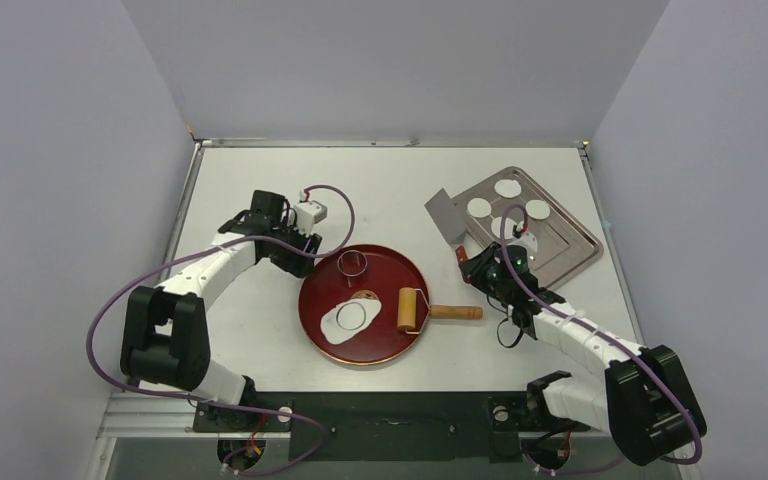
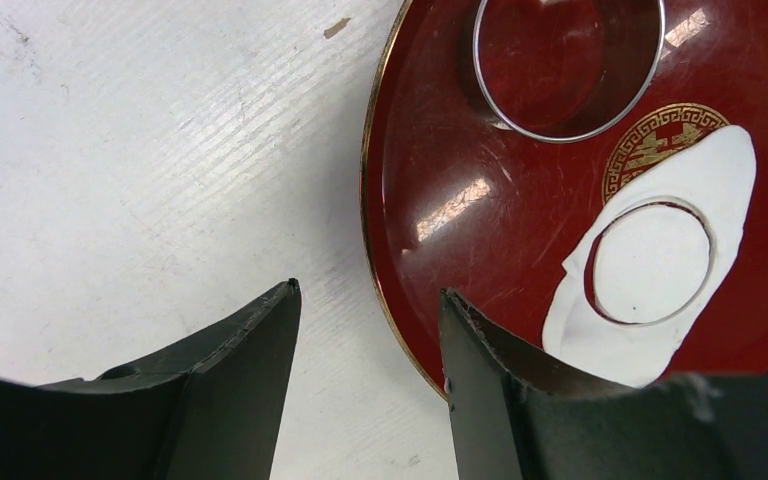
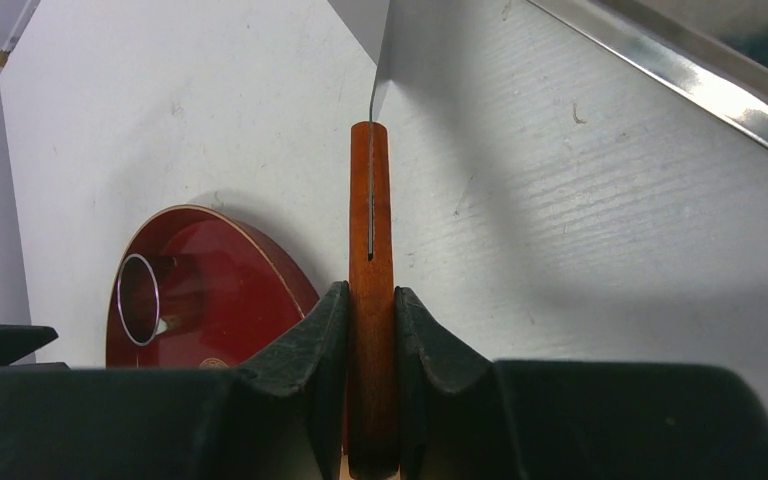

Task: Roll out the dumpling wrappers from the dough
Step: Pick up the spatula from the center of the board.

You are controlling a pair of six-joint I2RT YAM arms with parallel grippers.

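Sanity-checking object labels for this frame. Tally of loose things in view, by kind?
dumpling wrappers: 5 (4 on metal tray, one partly behind a cable; 1 cut in the dough sheet)
dough sheet: 1
ring cutter: 1
rolling pin: 1
scraper: 1
red plate: 1
metal tray: 1
Total: 11

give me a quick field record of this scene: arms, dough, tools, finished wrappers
left fingers: open, empty, over the table beside the red tray
right fingers: shut on the spatula handle
dough: flat sheet on the red tray, one cut disc sitting in its hole
ring cutter: on the red tray, apart from the dough
rolling pin: on the red tray's right side, handle out past the rim
wrappers: at least three on the metal tray
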